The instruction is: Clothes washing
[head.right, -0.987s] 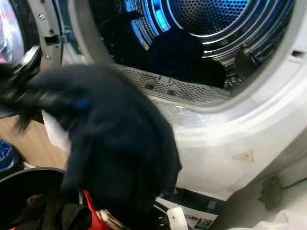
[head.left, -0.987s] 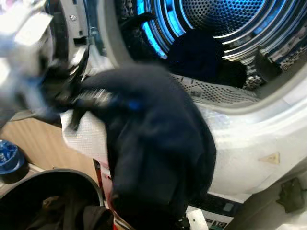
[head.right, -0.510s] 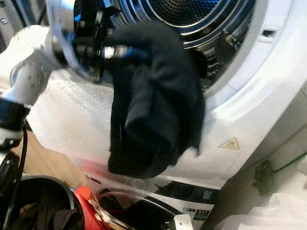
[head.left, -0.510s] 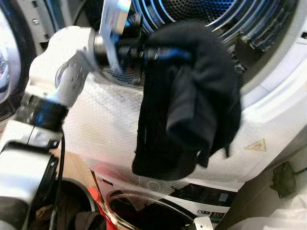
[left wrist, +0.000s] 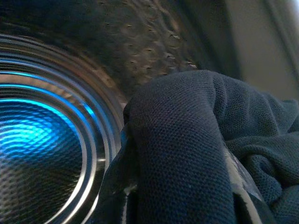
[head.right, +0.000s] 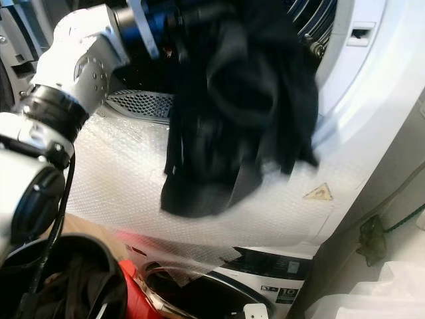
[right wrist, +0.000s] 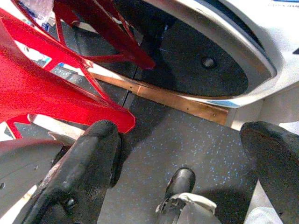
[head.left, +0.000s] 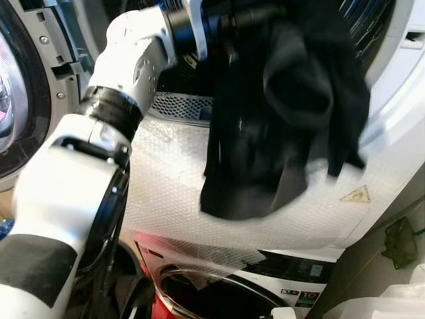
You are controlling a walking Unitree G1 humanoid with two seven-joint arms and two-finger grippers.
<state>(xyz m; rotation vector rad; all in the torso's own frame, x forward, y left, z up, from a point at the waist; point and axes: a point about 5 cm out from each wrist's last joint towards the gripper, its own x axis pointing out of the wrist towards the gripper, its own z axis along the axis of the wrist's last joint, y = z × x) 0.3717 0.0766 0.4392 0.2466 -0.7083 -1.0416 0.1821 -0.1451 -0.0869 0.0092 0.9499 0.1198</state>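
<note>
Left fingers [left wrist: 177, 154] clamp a dark, rumpled garment [head.left: 285, 113] drooping over the drum [left wrist: 42, 140] mouth; right fingers [right wrist: 98, 154] spread, empty

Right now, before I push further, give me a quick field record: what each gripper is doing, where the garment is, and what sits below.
left gripper: raised at the drum opening, shut on the dark garment
garment position: bunched at the top, its lower part hanging down over the machine's front, not yet inside
drum: open, lit blue inside
machine front: covered in bubble wrap
right gripper: idle, pointing down at the floor, fingers apart
below: second machine's door, red rack
</note>
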